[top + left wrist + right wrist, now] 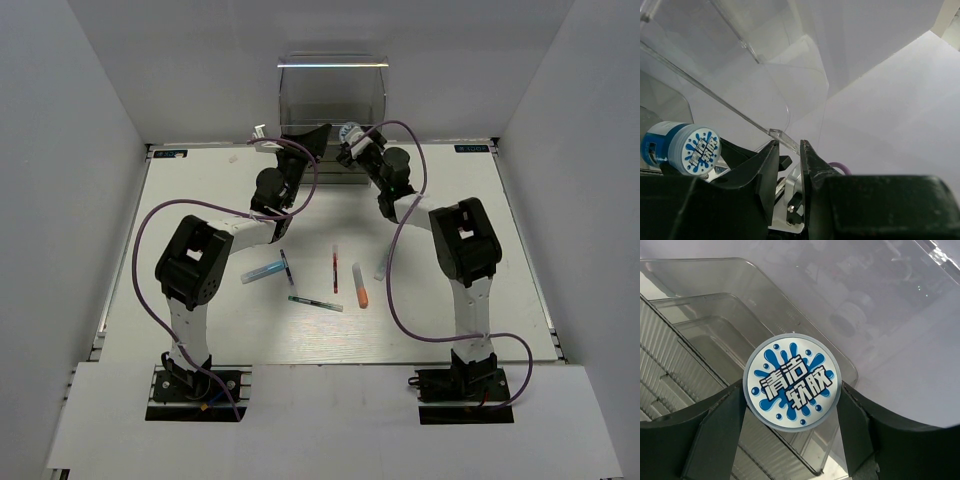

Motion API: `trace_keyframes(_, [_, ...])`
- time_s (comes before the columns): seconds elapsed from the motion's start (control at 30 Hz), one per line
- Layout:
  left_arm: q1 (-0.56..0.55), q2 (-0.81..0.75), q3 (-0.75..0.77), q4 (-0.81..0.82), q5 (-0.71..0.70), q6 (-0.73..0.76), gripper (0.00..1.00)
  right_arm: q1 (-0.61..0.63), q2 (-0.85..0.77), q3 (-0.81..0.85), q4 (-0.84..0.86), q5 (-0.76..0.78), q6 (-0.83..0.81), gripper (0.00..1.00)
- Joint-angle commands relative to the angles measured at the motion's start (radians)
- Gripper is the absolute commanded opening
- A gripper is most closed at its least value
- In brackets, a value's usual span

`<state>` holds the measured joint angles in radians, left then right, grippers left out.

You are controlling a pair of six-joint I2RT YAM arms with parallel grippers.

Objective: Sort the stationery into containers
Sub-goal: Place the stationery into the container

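The whole white table (220, 330) is being viewed from high above and behind its near edge, facing the far edge. The clear plastic desk organiser (333, 90) is being looked up through at close range by the left wrist view, and down into, onto its grey drawers (700, 340), by the right. The small round blue-and-white tub of cleaning gel (792, 382) is being shared by all three views.

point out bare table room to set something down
Bare: the table left of the left arm, right of the right arm, and the strip nearer than the green pen. Crowded: the pens between the arms, and the left pincer and right pincer at the organiser.
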<state>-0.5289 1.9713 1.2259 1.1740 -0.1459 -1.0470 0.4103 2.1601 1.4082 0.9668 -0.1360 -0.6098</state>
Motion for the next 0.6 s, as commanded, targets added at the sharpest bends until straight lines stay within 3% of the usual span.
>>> trace_keyframes(0.0, [0.009,-0.077,0.014,0.023,-0.014,0.012,0.35,-0.004,-0.089,-0.026,0.023,-0.039,0.027,0.72])
trace_keyframes(0.13, [0.009,-0.077,0.014,0.013,-0.014,0.012,0.35,-0.007,-0.118,-0.043,0.012,-0.06,0.047,0.86])
trace_keyframes(0.37, [0.009,-0.077,0.004,0.013,-0.014,0.012,0.35,-0.01,-0.17,-0.086,0.001,-0.125,0.088,0.86])
trace_keyframes(0.43, [0.009,-0.087,-0.006,0.004,-0.014,0.012,0.35,-0.015,-0.212,-0.127,-0.028,-0.199,0.117,0.82])
trace_keyframes(0.53, [0.009,-0.107,-0.051,0.004,-0.014,0.012,0.35,-0.027,-0.29,-0.212,-0.097,-0.376,0.143,0.68])
trace_keyframes(0.57, [0.009,-0.107,-0.065,-0.007,-0.014,0.012,0.35,-0.031,-0.307,-0.247,-0.117,-0.413,0.14,0.52])
